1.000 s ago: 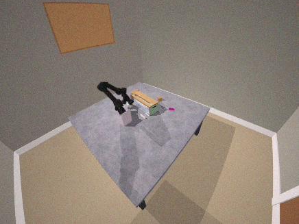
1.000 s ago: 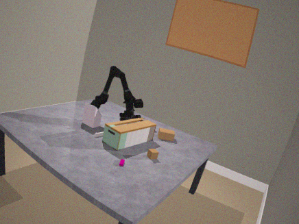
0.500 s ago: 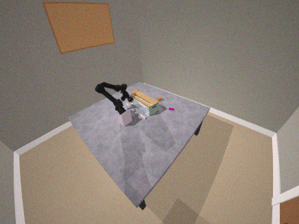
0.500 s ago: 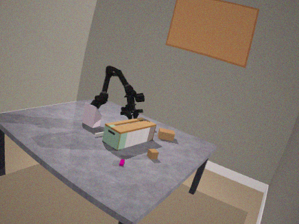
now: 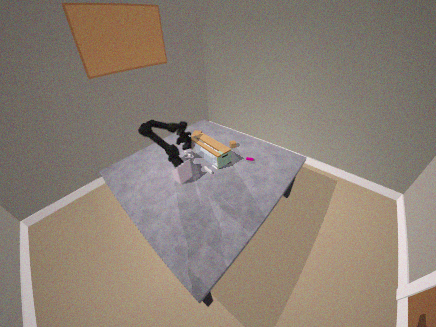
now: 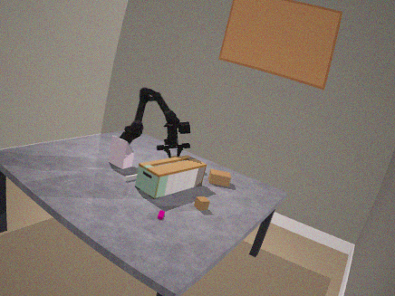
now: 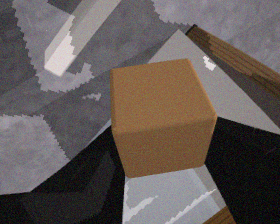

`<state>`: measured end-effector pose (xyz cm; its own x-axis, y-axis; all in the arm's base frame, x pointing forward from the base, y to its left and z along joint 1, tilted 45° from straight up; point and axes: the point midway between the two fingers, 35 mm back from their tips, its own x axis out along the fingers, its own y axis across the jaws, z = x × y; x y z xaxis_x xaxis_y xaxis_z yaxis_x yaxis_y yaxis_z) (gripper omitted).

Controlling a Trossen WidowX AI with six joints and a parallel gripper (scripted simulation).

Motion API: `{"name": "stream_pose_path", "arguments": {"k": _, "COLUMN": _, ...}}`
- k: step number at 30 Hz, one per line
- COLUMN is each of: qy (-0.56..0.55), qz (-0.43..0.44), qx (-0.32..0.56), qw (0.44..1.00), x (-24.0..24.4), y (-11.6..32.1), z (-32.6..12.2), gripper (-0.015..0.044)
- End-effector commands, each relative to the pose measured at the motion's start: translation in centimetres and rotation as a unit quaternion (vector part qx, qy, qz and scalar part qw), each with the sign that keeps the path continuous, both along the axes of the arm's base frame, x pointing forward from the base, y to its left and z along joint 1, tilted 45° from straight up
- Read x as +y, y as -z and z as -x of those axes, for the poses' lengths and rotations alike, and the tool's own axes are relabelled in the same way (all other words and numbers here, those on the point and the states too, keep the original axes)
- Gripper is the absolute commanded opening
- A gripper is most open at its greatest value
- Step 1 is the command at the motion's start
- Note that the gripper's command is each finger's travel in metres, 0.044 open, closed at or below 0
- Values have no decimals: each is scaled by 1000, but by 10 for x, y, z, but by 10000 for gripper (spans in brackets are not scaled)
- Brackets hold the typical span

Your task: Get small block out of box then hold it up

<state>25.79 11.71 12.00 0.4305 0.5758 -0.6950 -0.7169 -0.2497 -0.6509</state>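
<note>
A small orange block (image 7: 157,95) is between the fingers of my gripper (image 5: 187,147) (image 6: 174,155) (image 7: 156,126), which is shut on it. The block cannot be made out in either the top or the exterior view. The box (image 5: 223,160) (image 6: 148,183) stands upright on the table, with an orange top, a pale green end and a slot along its top. My gripper points down on the arm's side of the box, close to it. In the exterior view the fingertips show just above the far top edge. A clear panel and a brown wooden edge (image 7: 235,56) lie below the block in the wrist view.
A white bar (image 5: 207,169) (image 6: 131,177) (image 7: 75,45) lies on the table near the box. A pale pink block (image 5: 183,172) (image 6: 120,153) stands by the arm's base. Beyond the box are an orange block (image 6: 219,178), an orange cube (image 5: 234,144) (image 6: 202,203) and a magenta piece (image 5: 250,159) (image 6: 161,214).
</note>
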Motion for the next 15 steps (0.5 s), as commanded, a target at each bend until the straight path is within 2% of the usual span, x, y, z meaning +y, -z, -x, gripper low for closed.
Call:
{"name": "stream_pose_path", "arguments": {"k": 1, "qy": 56, "qz": -39, "qx": 54, "qw": 996, "x": -4, "y": 1, "z": 1, "gripper": 0}}
{"name": "stream_pose_path", "arguments": {"k": 15, "qy": 244, "qz": -160, "qx": 228, "qw": 929, "x": -18, "y": 3, "z": 5, "gripper": 0}}
